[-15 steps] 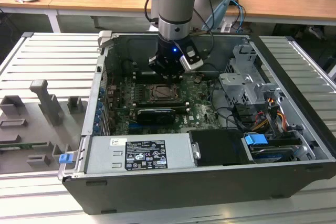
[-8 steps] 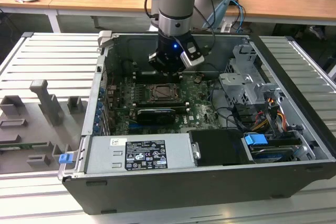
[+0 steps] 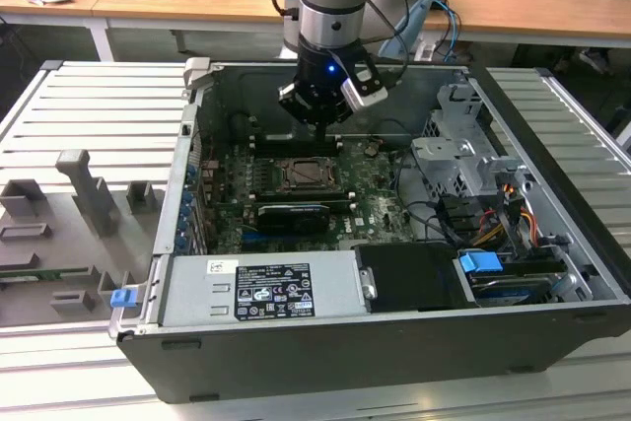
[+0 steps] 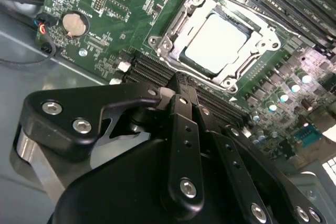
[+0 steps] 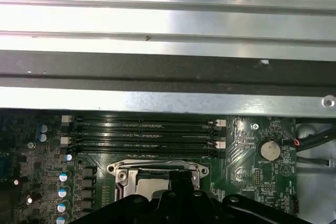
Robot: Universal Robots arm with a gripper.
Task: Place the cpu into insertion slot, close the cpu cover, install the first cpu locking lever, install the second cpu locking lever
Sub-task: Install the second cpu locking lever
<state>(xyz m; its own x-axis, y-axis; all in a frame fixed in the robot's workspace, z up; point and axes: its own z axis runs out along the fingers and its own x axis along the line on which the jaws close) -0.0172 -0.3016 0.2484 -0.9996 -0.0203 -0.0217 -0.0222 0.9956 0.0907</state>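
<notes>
Right now I am watching the gripper (image 4: 181, 85) hanging with its fingers pressed together on nothing, just above the green circuit board (image 4: 107, 22). Beyond its tip, the cpu (image 4: 214, 44) is sitting in the insertion slot (image 4: 247, 51), with the cpu cover (image 4: 176, 27) lying down around it. Further off, the memory slots (image 5: 142, 132) are running beside the socket, inside the open computer case (image 3: 552, 273).
</notes>
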